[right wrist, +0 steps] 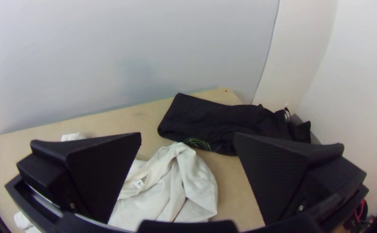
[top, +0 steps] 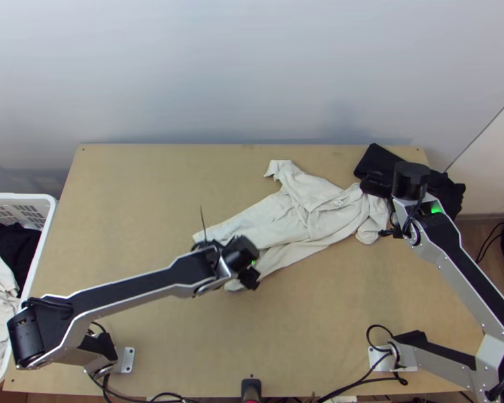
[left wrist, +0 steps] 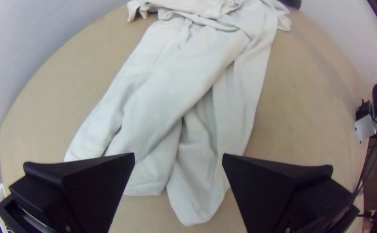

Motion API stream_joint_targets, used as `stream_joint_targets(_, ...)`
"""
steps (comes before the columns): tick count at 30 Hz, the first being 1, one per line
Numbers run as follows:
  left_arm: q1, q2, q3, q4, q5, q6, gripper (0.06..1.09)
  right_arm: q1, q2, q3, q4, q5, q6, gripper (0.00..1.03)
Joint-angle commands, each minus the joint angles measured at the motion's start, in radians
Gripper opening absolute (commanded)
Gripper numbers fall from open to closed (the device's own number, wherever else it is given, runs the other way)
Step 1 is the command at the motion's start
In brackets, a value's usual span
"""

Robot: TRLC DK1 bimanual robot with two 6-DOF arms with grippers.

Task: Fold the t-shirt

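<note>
Silver-grey links (top: 468, 289) carry black inlays (top: 151, 282), rounded black joints (top: 27, 336), looping black cables (top: 50, 304) and small green lights (top: 435, 209).

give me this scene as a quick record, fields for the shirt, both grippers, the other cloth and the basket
shirt: pale, unfolded, lying long and wrinkled, bunched toward its right end in the top view
left gripper: open, over the shirt's near-left end
right gripper: open, by the shirt's bunched end
other cloth: black, at the table's far right corner
basket: white, left of the table, holding black and pale cloth
</note>
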Motion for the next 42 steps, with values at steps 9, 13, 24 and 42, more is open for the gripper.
stream_joint_targets(9,-0.058,0.069,-0.149,0.074,-0.001,-0.012,1.03,-0.014,-0.002,0.003,-0.007,0.0,-0.023,0.99)
stream_joint_targets(13,-0.058,0.089,-0.152,0.08,-0.001,-0.015,0.9,-0.023,-0.002,0.002,-0.007,0.0,-0.034,0.99)
stream_joint_targets(24,-0.061,0.105,-0.158,0.117,-0.015,-0.027,0.2,-0.022,-0.002,-0.001,-0.015,0.0,-0.034,0.99)
stream_joint_targets(42,0.093,-0.072,-0.054,0.217,-0.044,0.07,0.1,0.003,-0.059,-0.084,-0.138,-0.124,-0.026,0.98)
